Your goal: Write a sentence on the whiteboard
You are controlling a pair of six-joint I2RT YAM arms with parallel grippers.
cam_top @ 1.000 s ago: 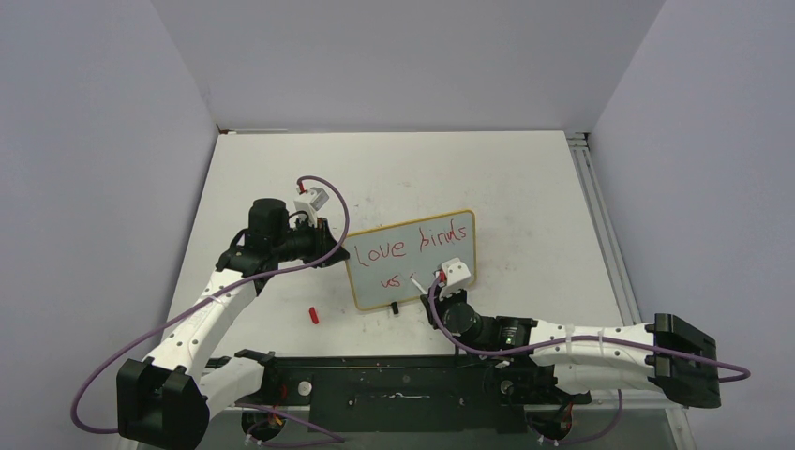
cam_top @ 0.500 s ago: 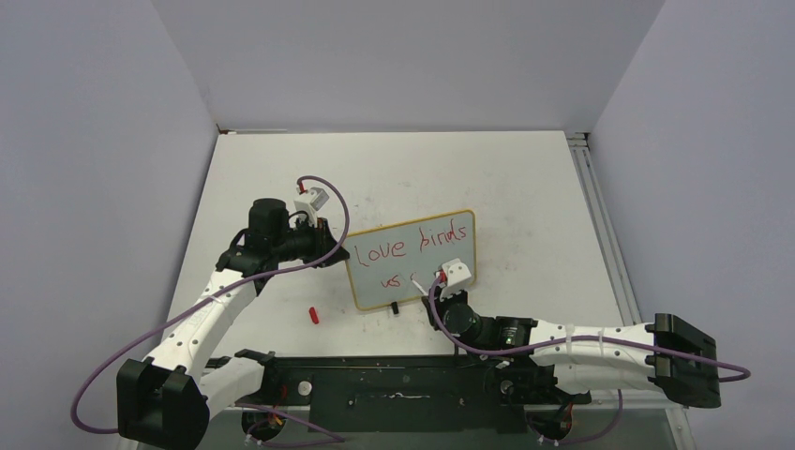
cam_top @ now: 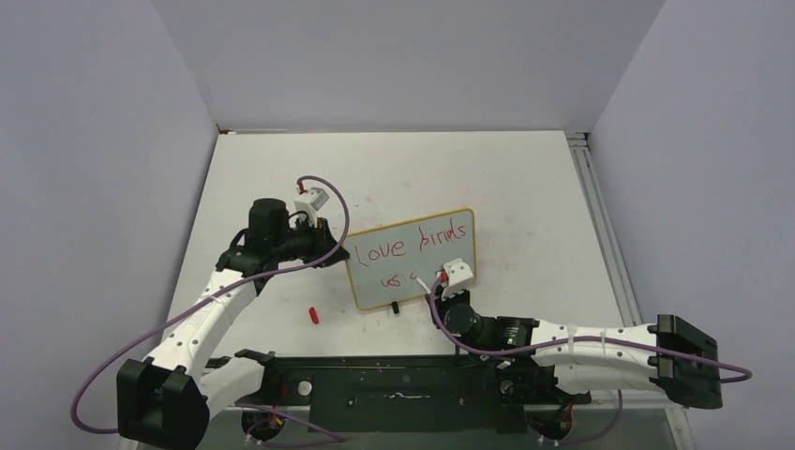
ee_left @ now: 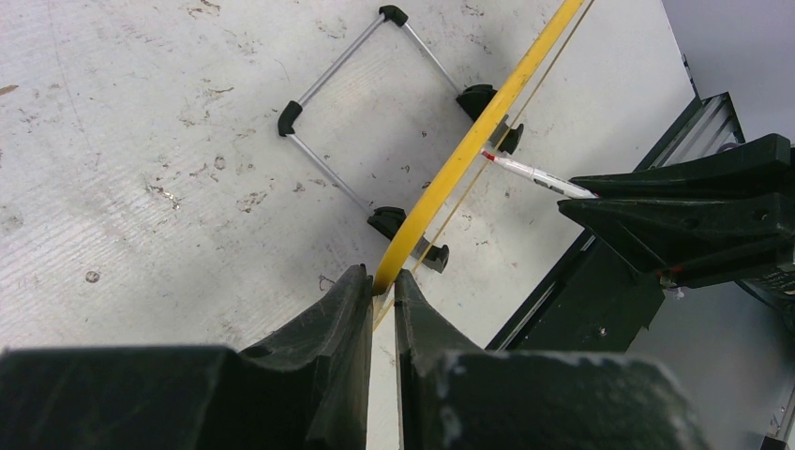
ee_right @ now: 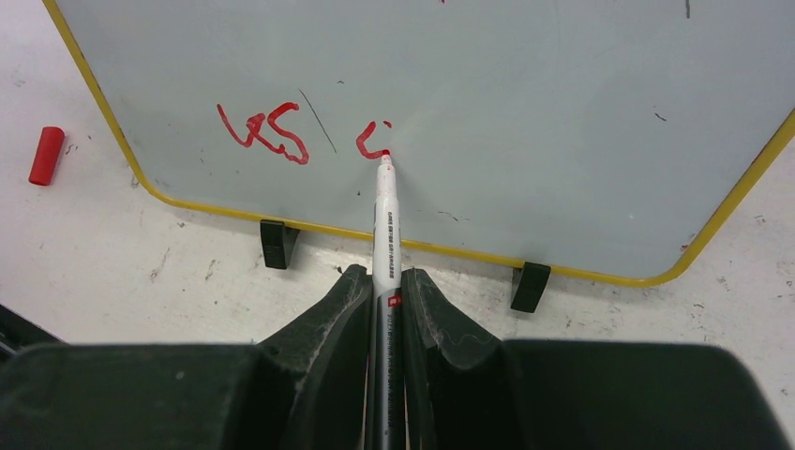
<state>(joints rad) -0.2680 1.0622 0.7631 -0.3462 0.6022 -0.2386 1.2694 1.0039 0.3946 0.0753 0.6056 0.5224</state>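
Inspecting scuffed white table (cam_top: 525, 187) bearing small glossy yellow-framed rectangular whiteboard (cam_top: 403, 272), propped on black feet near the middle. Found left gripper (ee_left: 380, 281) pinched shut on its left frame edge. Found right gripper (ee_right: 382, 277) clamped on slim white red-tipped marker (ee_right: 385, 216), with tip touching board at a half-formed letter after "vs" in thin red handwritten sentence (ee_right: 267, 131). Noted small red cylindrical cap (ee_right: 45, 155) lying apart off lower-left corner. Risk judged: skidding or tipping of board out of left pinch under excess pen pressure, smearing stroke.
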